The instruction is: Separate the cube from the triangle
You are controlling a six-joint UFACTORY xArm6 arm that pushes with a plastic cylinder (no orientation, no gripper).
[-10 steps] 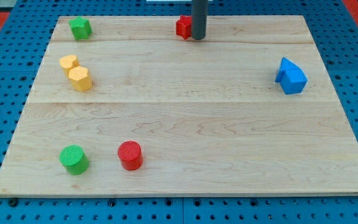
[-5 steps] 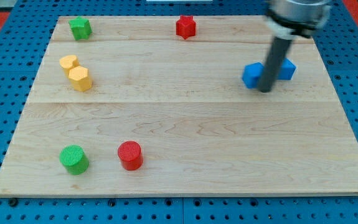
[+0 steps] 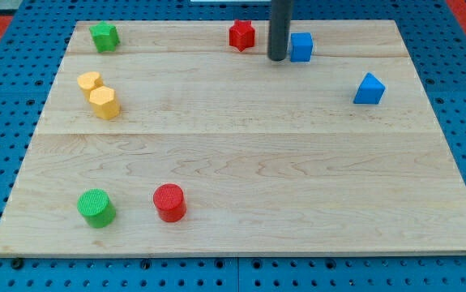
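The blue cube [image 3: 301, 47] sits near the view's top, right of centre. The blue triangle [image 3: 369, 89] lies apart from it, lower and farther toward the view's right. My tip [image 3: 277, 58] is right against the cube's left side, between the cube and the red star [image 3: 242, 35]. The rod rises straight up out of the view's top.
A green star [image 3: 103, 36] is at the top left. A yellow heart [image 3: 90, 81] and a yellow hexagon [image 3: 104, 102] touch at the left. A green cylinder [image 3: 96, 207] and a red cylinder [image 3: 169, 202] stand near the bottom left of the wooden board [image 3: 249, 178].
The blue cube has moved up and to the left, away from the triangle. My tip moved with it from the right middle to the top centre. The triangle stays at the right.
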